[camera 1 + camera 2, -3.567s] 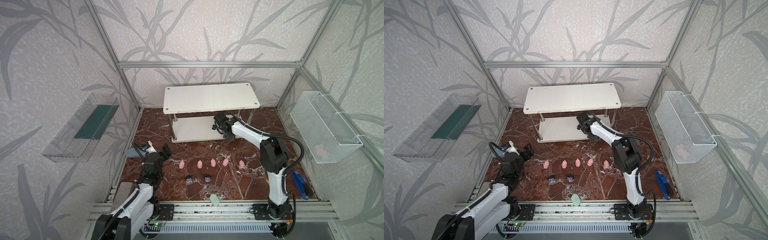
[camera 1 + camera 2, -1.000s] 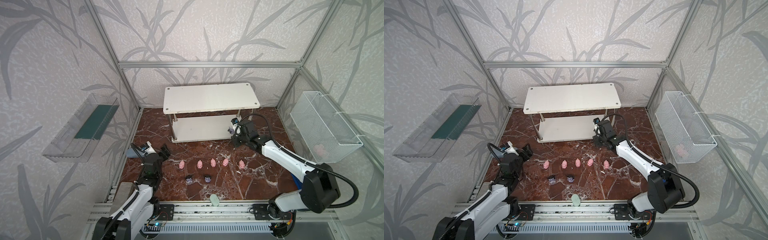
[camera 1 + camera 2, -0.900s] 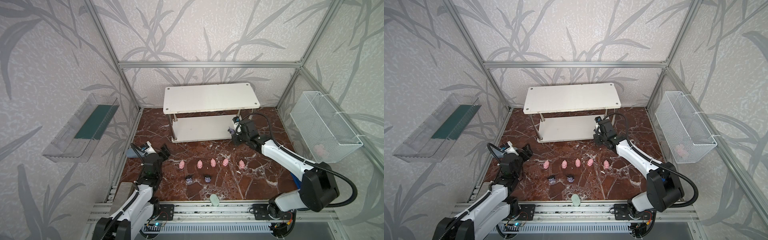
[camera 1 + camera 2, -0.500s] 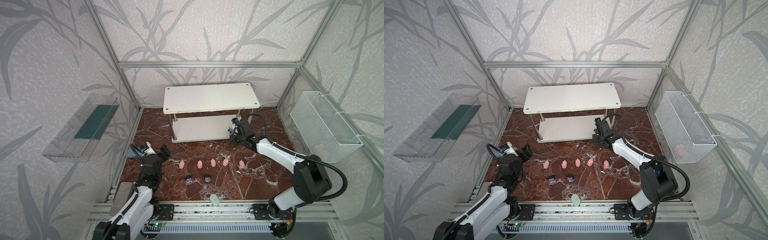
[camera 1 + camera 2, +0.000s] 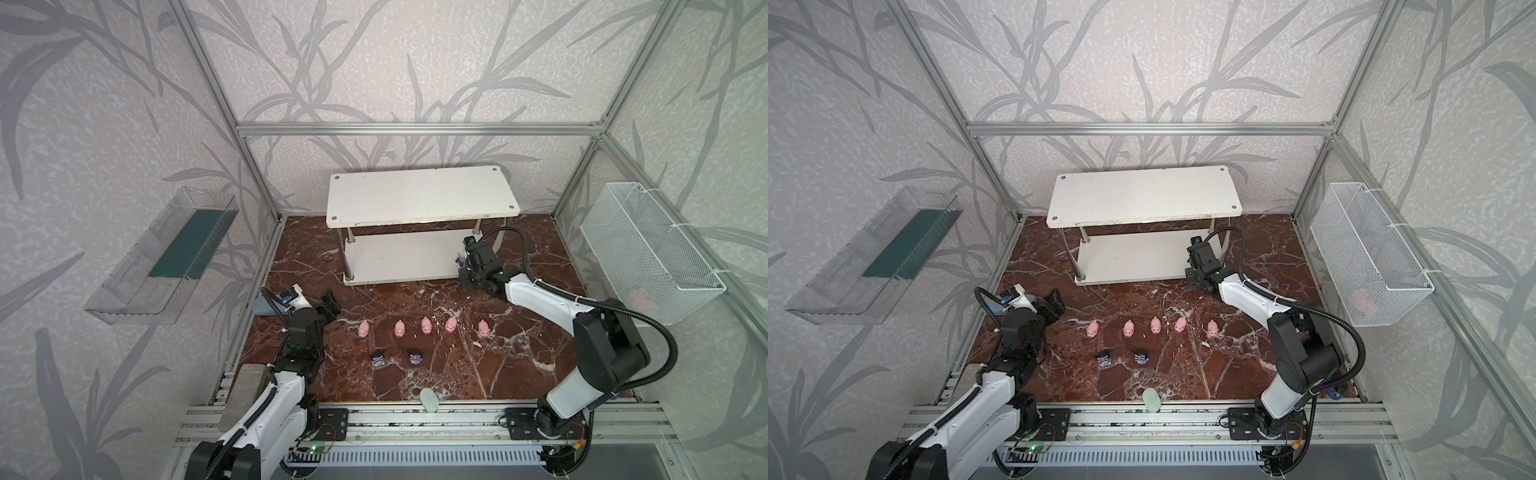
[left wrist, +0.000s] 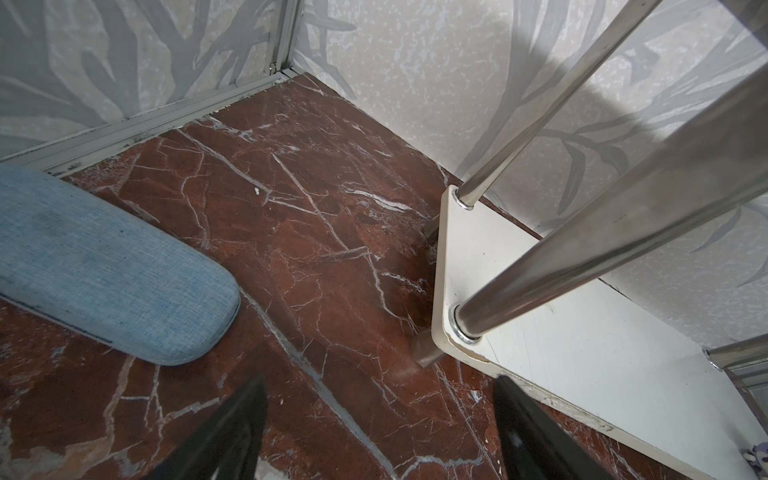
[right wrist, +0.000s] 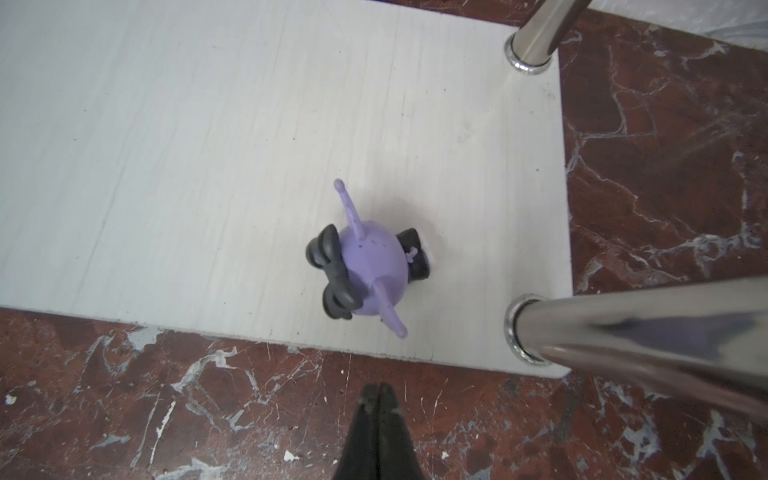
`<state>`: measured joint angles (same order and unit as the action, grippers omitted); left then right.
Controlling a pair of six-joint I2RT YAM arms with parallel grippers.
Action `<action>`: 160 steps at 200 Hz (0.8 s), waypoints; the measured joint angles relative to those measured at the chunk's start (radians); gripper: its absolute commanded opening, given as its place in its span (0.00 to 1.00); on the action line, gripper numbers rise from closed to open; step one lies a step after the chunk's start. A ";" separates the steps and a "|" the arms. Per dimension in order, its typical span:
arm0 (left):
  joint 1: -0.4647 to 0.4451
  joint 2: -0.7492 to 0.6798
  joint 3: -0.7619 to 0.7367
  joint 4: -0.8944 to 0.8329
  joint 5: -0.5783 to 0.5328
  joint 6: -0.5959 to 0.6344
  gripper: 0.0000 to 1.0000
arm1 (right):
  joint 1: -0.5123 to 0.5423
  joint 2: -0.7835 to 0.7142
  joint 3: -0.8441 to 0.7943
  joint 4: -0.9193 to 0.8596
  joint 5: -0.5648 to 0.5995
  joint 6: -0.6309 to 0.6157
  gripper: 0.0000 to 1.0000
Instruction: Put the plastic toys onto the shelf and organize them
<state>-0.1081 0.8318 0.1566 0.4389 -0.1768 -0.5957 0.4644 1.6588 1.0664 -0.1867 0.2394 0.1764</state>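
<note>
The white two-tier shelf (image 5: 422, 199) (image 5: 1142, 195) stands at the back. One purple big-headed toy (image 7: 368, 262) stands on its lower board near the right front chrome post (image 7: 623, 332). My right gripper (image 7: 378, 388) (image 5: 464, 284) is shut and empty, low over the floor just in front of that board's edge. Several pink pigs (image 5: 426, 325) stand in a row mid-floor, with two dark figurines (image 5: 378, 358) (image 5: 414, 357) in front of them. My left gripper (image 6: 378, 386) (image 5: 318, 297) is open and empty, left of the pigs and facing the shelf's left end.
A grey-blue case (image 6: 104, 270) (image 5: 266, 305) lies by the left wall beside my left gripper. A pale green oval (image 5: 429, 401) rests at the front edge. A clear tray (image 5: 166, 253) hangs on the left wall. A wire basket (image 5: 648, 253) hangs on the right wall.
My right gripper has come out from the lower tier, leaving the purple toy there. The left arm has barely moved.
</note>
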 measured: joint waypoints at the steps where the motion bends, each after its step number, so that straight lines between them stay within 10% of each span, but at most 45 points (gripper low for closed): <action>1: 0.000 0.000 0.000 0.000 0.000 0.000 0.83 | 0.000 0.001 0.001 0.000 0.000 0.000 0.00; 160: 0.000 0.013 0.000 -0.001 0.000 0.000 0.83 | -0.028 0.100 0.085 0.020 0.053 -0.012 0.00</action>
<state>-0.1081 0.8452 0.1566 0.4381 -0.1768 -0.5953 0.4366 1.7592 1.1511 -0.1665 0.2928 0.1642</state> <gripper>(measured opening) 0.833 0.049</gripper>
